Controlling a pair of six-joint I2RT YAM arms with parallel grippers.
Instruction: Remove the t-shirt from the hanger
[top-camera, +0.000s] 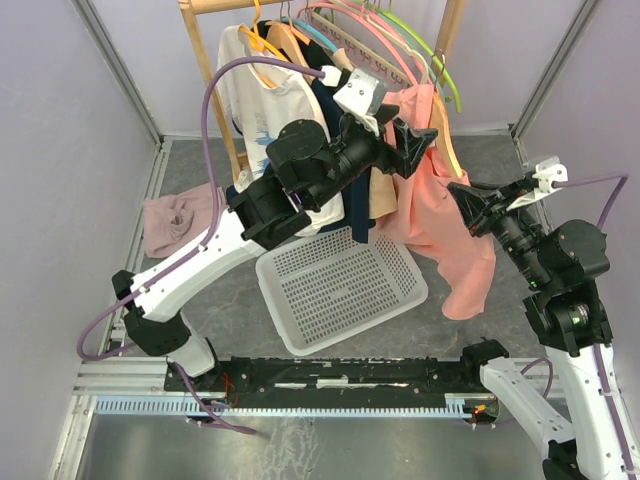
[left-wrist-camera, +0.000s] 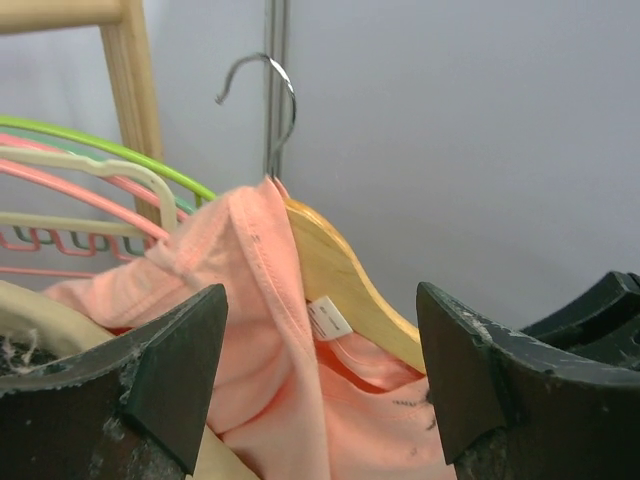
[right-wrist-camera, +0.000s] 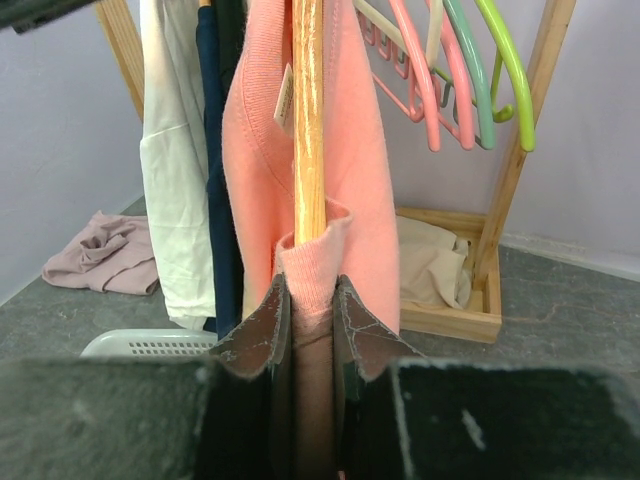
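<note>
Pale lilac walls close in a grey floor, where a wooden clothes rack (top-camera: 203, 50) stands at the back and a white perforated basket (top-camera: 340, 285) lies below the left gripper (top-camera: 425, 140), presumably there to receive clothes. In the overhead view that gripper reaches up to the shoulder of the peach-pink t-shirt (top-camera: 440, 220), which hangs down to the right gripper (top-camera: 458, 192) at its lower side edge. A mauve cloth heap (top-camera: 175, 220) lies well off to the left. Seen from the left wrist, the jaws stand wide apart and released. The collar and the wooden hanger (left-wrist-camera: 340, 280) sit just ahead between them, with the metal hook (left-wrist-camera: 275, 100) above, free of any rail. This looks like a stance for taking a fresh hold near the neck. From the right wrist, the jaws are clenched on a fold of the t-shirt directly under the hanger's end. This probably anchors the cloth so it can be drawn off. The white garment (right-wrist-camera: 175, 150) and navy garment (right-wrist-camera: 222, 150) hang just left of them.
</note>
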